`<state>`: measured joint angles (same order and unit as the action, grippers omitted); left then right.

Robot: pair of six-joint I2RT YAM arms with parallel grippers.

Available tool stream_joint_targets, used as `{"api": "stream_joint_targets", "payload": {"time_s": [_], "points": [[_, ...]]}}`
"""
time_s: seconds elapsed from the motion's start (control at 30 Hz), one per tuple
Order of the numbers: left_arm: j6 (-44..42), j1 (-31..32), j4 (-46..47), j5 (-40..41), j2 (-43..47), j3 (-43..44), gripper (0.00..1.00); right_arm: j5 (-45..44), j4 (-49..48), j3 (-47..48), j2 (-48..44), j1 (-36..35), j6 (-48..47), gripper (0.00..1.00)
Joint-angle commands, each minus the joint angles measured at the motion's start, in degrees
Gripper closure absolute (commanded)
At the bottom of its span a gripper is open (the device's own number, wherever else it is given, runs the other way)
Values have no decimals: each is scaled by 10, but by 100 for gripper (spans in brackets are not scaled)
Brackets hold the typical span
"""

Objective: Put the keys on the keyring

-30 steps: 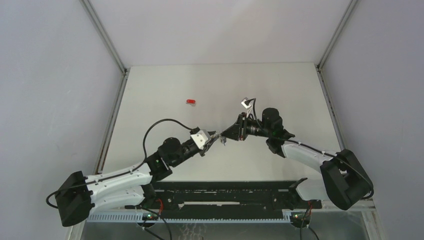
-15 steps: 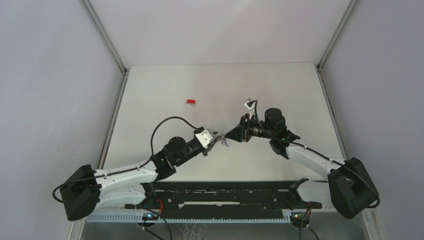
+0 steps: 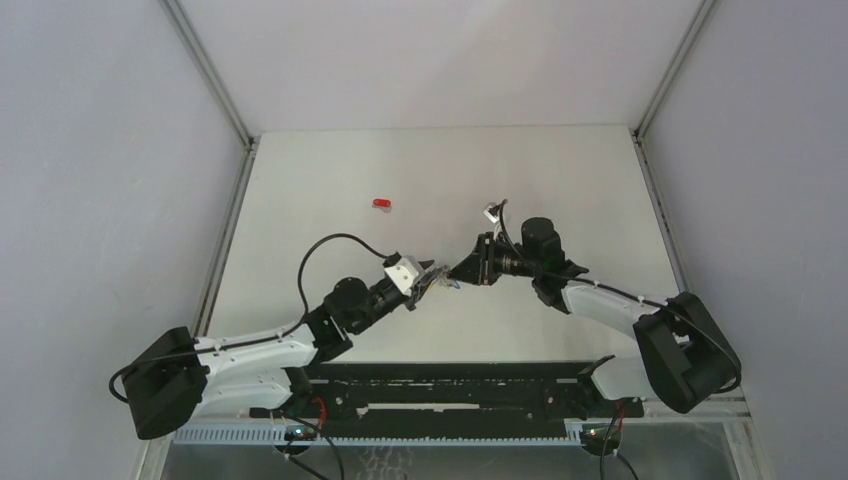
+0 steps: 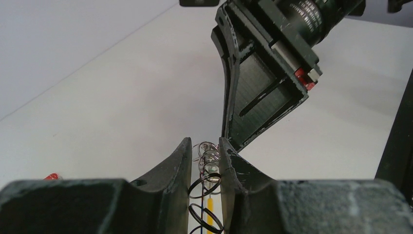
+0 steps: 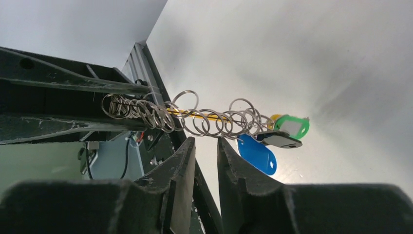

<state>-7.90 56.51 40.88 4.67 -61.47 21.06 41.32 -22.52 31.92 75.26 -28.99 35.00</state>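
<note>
both arms meet in mid-air over the table (image 3: 560, 170), tips almost touching. my left gripper (image 3: 432, 279) is clamped on one end of the keyring chain (image 5: 195, 119), a string of linked split rings that juts out level from its fingers (image 4: 183, 163). at the free end hang the green key (image 5: 291, 126), the blue key (image 5: 257, 153) and a sliver of a yellow key (image 5: 273, 118) behind the green one. the red key (image 3: 381, 203) lies alone on the table, well apart from both arms, toward the far left.

my right gripper (image 3: 460, 272) has its fingers (image 5: 181, 165) drawn almost together, only a slit between them. nothing sits in that slit in its own view. the chain crosses just past the tips, and i can't tell whether they touch a ring.

as i read it, the step in hand is working one ring with the right tips while the left steadies the chain, so that the red key can go on later. to do it well i'd hold the left clamp firm and motionless, since any wobble swings the hanging keys. i'd pick one ring near the middle, not a bunch. i'd bring the right tips in slowly along the chain's line, watching the right wrist view. the two sets of fingers are very near, so i'd make small moves and avoid twisting the chain out of the left's hold.
</note>
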Motion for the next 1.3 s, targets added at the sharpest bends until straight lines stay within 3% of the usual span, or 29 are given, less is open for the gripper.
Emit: {"api": "stream_joint_targets", "payload": {"time_s": [0.0, 0.63, 1.13, 1.27], "points": [[15, 1, 60, 9, 24, -14, 100, 24, -91, -3, 19, 2, 42, 77], [21, 1, 61, 0, 38, -15, 100, 30, -131, -3, 32, 8, 72, 74], [22, 1, 71, -3, 27, -12, 100, 66, -180, -3, 23, 7, 101, 81], [22, 2, 71, -5, 26, -12, 100, 70, -188, -3, 25, 6, 107, 86]]}}
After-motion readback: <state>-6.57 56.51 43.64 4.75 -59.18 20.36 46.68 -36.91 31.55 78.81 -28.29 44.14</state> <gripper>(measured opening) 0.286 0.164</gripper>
